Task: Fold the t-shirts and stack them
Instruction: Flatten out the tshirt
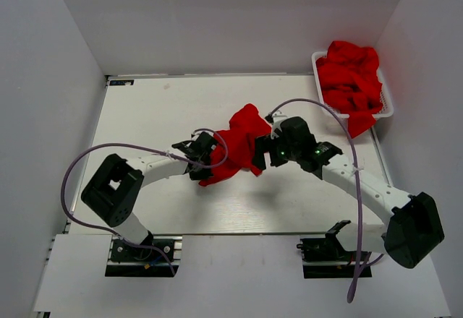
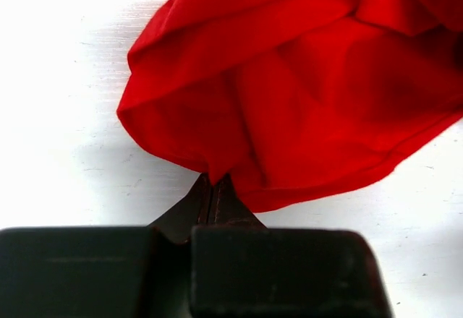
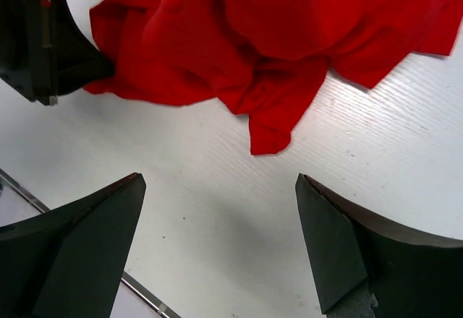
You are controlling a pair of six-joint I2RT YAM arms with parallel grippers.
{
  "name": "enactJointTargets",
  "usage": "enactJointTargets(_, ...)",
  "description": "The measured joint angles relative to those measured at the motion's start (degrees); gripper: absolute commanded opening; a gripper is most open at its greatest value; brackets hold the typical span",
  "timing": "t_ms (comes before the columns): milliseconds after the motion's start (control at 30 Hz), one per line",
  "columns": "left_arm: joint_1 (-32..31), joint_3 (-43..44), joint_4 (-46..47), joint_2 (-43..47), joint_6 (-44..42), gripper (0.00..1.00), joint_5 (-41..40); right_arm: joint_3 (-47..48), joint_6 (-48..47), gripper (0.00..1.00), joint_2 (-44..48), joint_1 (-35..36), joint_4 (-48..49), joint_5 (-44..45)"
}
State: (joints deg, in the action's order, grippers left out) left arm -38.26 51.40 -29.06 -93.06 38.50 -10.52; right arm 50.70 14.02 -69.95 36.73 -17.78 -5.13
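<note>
One red t-shirt (image 1: 239,144) lies crumpled in the middle of the white table (image 1: 159,108). My left gripper (image 1: 203,165) is shut on an edge of it; the left wrist view shows the fingertips (image 2: 214,188) pinching the red fabric (image 2: 304,87). My right gripper (image 1: 269,153) is open and empty just right of the shirt; in the right wrist view its gripper (image 3: 217,181) hovers over bare table, with the shirt (image 3: 246,36) ahead of it and the left gripper (image 3: 36,36) at the upper left. More red t-shirts (image 1: 352,79) are heaped in the basket.
A white mesh basket (image 1: 388,102) stands at the table's far right corner. White walls close in the table on three sides. A purple cable loops over each arm. The table's near metal edge (image 3: 87,242) shows in the right wrist view.
</note>
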Motion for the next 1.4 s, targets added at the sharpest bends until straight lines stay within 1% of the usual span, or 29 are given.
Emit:
enactJointTargets(200,-0.09,-3.17,3.37,2.51,0.11,0.0,-0.76,0.11,-1.29,0.9,-7.98,3.78,0.66,1.6)
enactJointTargets(400,-0.11,-3.74,4.13,2.84,0.11,0.0,-0.83,1.75,-1.14,0.9,-16.22,7.17,2.16,6.88)
enactJointTargets(567,-0.11,-4.22,4.7,3.15,0.11,0.0,-0.83,3.76,-0.63,0.9,-20.83,8.98,6.03,10.82)
enactJointTargets(733,-0.11,-4.22,4.68,3.15,0.11,0.0,-0.85,4.55,-0.44,0.9,-23.56,9.86,9.31,13.31)
enactJointTargets(967,-0.11,-4.22,4.66,3.15,0.11,0.0,-0.85,6.91,-0.42,0.9,-27.98,9.97,10.97,14.88)
enactJointTargets(1400,-0.11,-4.17,4.46,3.21,0.09,0.0,-0.87,6.93,0.66,0.9,-28.2,10.19,11.91,16.85)
